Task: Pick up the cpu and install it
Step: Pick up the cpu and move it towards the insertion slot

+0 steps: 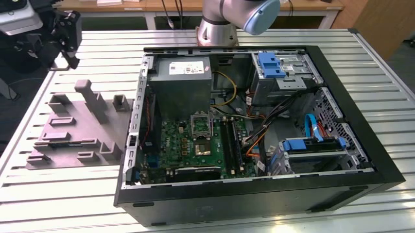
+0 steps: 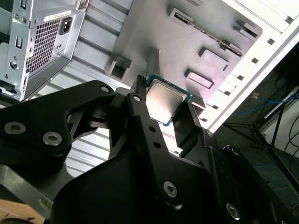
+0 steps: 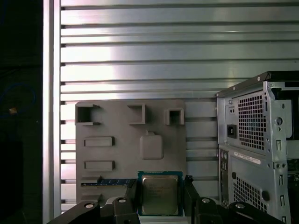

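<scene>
Your gripper (image 3: pixel 160 201) is clenched on the cpu (image 3: pixel 160 192); a black finger (image 3: pixel 132 199) presses against each of two opposite sides. The second wrist view shows the same grasp, with the gripper (image 2: pixel 163 109) pinching the cpu (image 2: pixel 164 95) between its tips.

The chip is a small flat square; its lid is silvery-grey metal with a dull sheen; a thin bluish-green rim frames the lid in both wrist views; there is faint print on the lid, too small to make out.

You are holding it above the grey fixture tray (image 3: pixel 117 154), apart from it; the tray lies on the desk (image 3: pixel 177 46) of pale metal slats, just beside the open computer case (image 3: pixel 252 154).

The fingers cover the two gripped sides of the chip; the gripper body hides the edge nearest to it. A dark blue strip (image 3: pixel 110 182) on the tray close to the chip may be a memory stick, but too little of it shows to be sure.

In the exterior view the gripper (image 1: pixel 70 58) hangs over the desk's (image 1: pixel 65 194) far corner on the exterior view's left; it is dark against a dark background, so its fingers are hard to separate there. The tray (image 1: pixel 71 131) sits near the desk's edge on that same side; the case (image 1: pixel 259 194) fills the middle, with the green circuit board (image 1: pixel 188 150) lying inside, partly crossed by cables.
</scene>
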Robot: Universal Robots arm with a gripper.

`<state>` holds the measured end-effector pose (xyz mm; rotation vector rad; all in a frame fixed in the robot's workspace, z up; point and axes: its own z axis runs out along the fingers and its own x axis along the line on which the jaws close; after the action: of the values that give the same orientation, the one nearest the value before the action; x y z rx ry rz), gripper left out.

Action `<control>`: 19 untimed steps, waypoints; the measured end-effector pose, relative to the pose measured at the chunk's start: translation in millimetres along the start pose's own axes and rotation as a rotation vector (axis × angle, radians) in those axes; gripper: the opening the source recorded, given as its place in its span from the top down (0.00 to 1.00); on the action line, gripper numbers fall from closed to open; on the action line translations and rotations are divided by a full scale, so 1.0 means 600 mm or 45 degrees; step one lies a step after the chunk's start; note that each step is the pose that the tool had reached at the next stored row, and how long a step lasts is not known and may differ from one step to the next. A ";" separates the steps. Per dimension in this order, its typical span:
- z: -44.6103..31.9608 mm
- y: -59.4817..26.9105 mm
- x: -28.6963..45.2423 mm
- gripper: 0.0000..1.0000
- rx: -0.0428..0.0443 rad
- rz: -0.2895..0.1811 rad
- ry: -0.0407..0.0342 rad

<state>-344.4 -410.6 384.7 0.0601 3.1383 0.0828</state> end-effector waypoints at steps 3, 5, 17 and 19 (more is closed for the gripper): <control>0.000 0.000 -0.001 0.53 0.000 0.000 0.0000; 0.000 0.000 -0.002 0.53 0.000 0.000 0.0000; 0.000 0.000 -0.008 0.53 0.000 0.000 0.0000; 0.000 0.000 -0.008 0.53 0.000 0.000 -0.0001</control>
<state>-339.6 -410.6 384.7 0.0601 3.1382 0.0829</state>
